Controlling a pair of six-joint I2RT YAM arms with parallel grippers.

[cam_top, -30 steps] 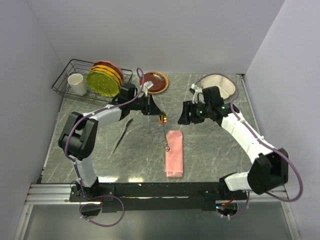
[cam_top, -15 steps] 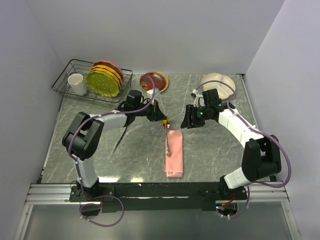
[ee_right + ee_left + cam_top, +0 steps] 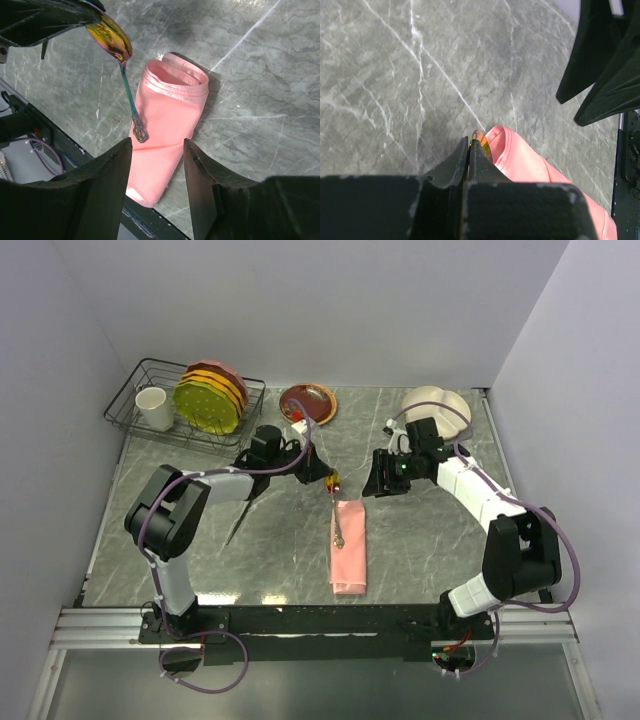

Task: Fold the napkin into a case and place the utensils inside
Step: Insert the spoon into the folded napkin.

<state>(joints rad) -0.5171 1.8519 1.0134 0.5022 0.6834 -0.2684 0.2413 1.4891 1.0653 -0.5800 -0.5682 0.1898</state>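
The napkin, folded into a narrow salmon-pink case [image 3: 349,545], lies on the table with its open mouth [image 3: 176,75] at the far end. My left gripper [image 3: 325,477] is shut on the gold head of a spoon [image 3: 111,35]. The spoon's thin handle [image 3: 129,95] hangs down over the case, just beside the mouth. In the left wrist view the fingertips [image 3: 470,142] pinch the gold head, with the pink cloth [image 3: 520,160] right below. My right gripper [image 3: 372,485] hovers open above the case [image 3: 165,115], holding nothing. A second thin dark utensil [image 3: 244,510] lies on the table to the left.
A wire dish rack [image 3: 140,380] with a white cup [image 3: 155,408] and upright plates [image 3: 210,400] stands at the back left. A red plate [image 3: 308,402] sits at the back middle and a cream bowl [image 3: 437,405] at the back right.
My left gripper has carried the spoon slightly right and down toward the case's mouth. The right gripper's jaws have narrowed somewhat, and its arm has folded in closer.
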